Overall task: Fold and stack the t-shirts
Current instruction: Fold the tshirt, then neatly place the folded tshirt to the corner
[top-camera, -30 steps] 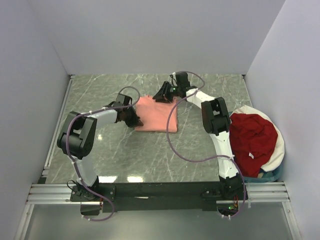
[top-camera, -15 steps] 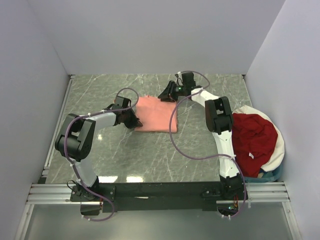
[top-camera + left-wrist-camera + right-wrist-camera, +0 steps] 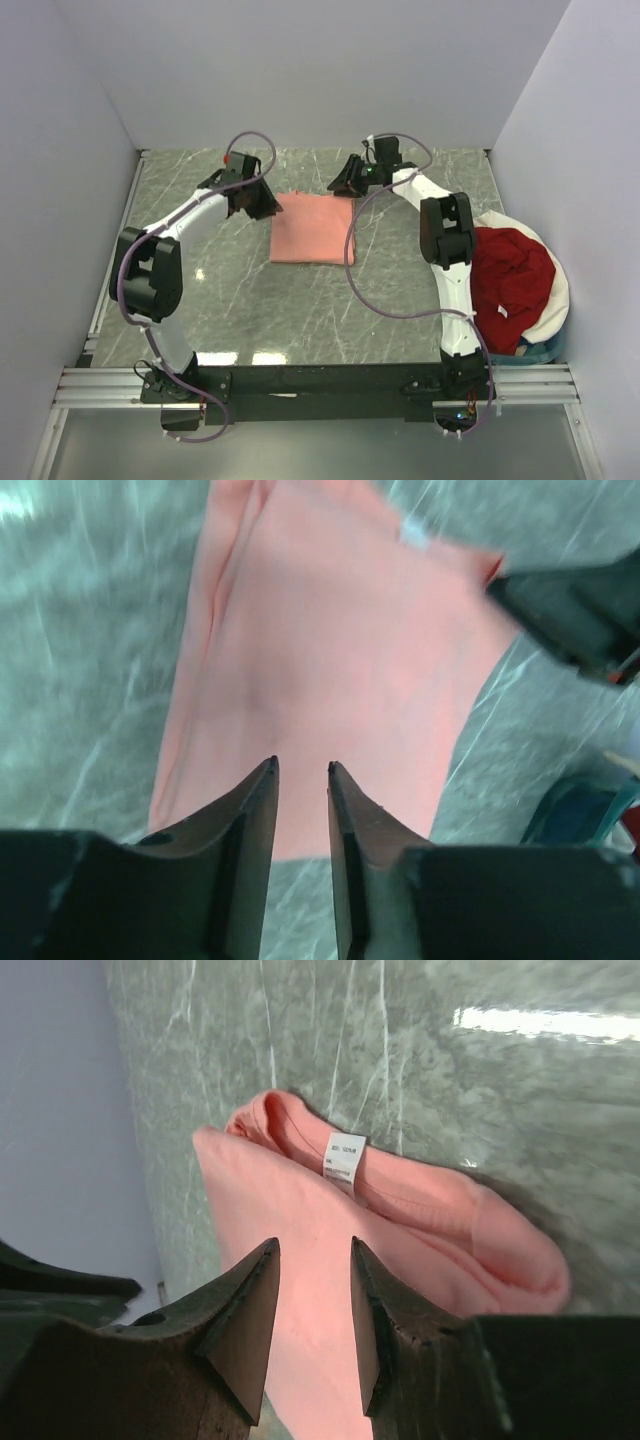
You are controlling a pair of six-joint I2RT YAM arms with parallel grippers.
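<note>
1. The salmon-pink t-shirt (image 3: 313,228) lies folded into a flat rectangle on the far middle part of the table (image 3: 300,310), which has a green marbled top.
2. Its small white neck label (image 3: 343,1159) sits on the collar, at the corner of the fold nearest to the right gripper. The cloth edge there is thick and rounded.
3. In the left wrist view, long soft creases run along one side of the folded shirt. The rest of its upper face is smooth.
4. The left gripper (image 3: 268,206) is by the far left corner of this shirt. Its two fingers stand a little apart with only a narrow gap, and nothing is between them. It holds no cloth.
5. The right gripper (image 3: 342,184) is by the far right corner of the same shirt, raised above the collar. Its fingers are also parted, somewhat wider, and they are empty too.
6. A purple cable (image 3: 349,262) of the right arm hangs in a loop, and from above it crosses the right edge of the pink shirt.
7. The dark red t-shirt (image 3: 510,275) is not folded. It lies as a crumpled heap in the round blue-teal basket (image 3: 558,300), beside a white cloth.
8. The basket stands at the right side of the table beside the right arm, well apart from the pink shirt.
</note>
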